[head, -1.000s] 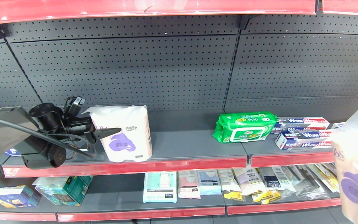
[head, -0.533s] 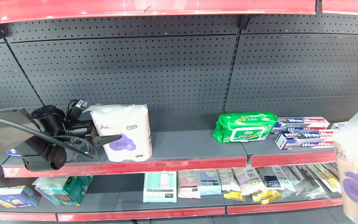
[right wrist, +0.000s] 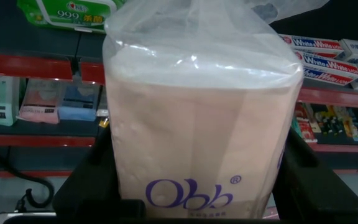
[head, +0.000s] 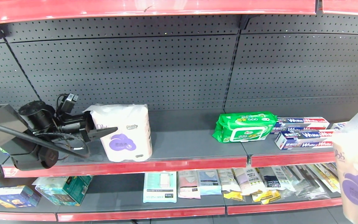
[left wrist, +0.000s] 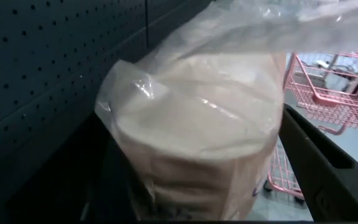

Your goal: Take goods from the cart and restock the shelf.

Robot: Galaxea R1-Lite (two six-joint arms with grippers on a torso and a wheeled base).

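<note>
The grey pegboard-backed shelf (head: 182, 146) carried the shelved toilet-roll pack (head: 126, 133), upright near its front edge. The left gripper (head: 103, 130) straddled that pack, jaws spread wide, with a gap on one side. The right gripper (right wrist: 201, 186) had its jaws closed on the second toilet-roll pack (head: 356, 174), held in front of the shelf's right end. Green wet wipes (head: 244, 127) and toothpaste boxes (head: 303, 135) lay on the shelf between the two packs.

You're seeing tissue pack (head: 121, 133) sitting left on the shelf (head: 182, 161), wipes (head: 244, 127) lying right of it, toothpaste boxes (head: 303, 132) beyond.
</note>
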